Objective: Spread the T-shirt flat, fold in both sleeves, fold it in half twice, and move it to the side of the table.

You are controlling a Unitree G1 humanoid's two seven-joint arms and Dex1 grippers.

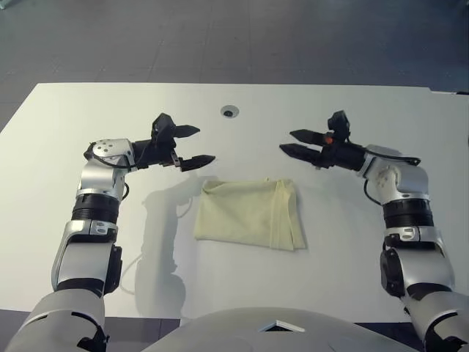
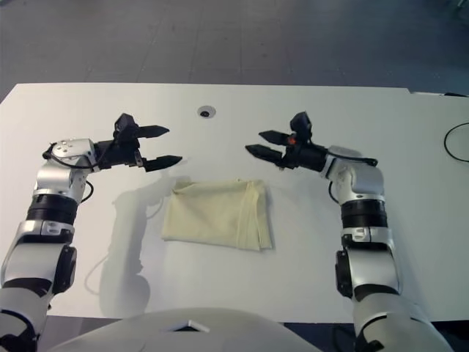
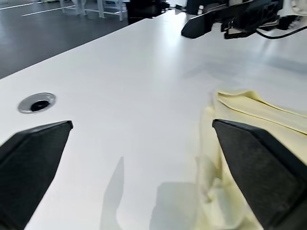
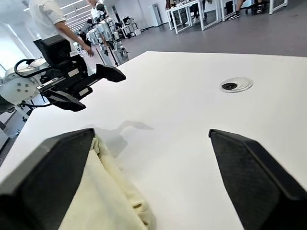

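A pale yellow T-shirt [image 1: 250,213] lies folded into a small rectangle on the white table [image 1: 66,132], near its front middle. My left gripper [image 1: 196,147] hovers open above the table just beyond the shirt's far left corner, with nothing between its fingers. Open as well, my right gripper [image 1: 293,143] hangs above the table past the shirt's far right corner and holds nothing. The wrist views show the shirt's edge, as the T-shirt [image 3: 249,120] and the T-shirt [image 4: 103,191], between each pair of black fingers.
A round cable grommet [image 1: 230,111] is set into the table beyond the grippers. Bare white tabletop stretches to both sides of the shirt. A black cable [image 2: 456,139] loops at the table's right edge.
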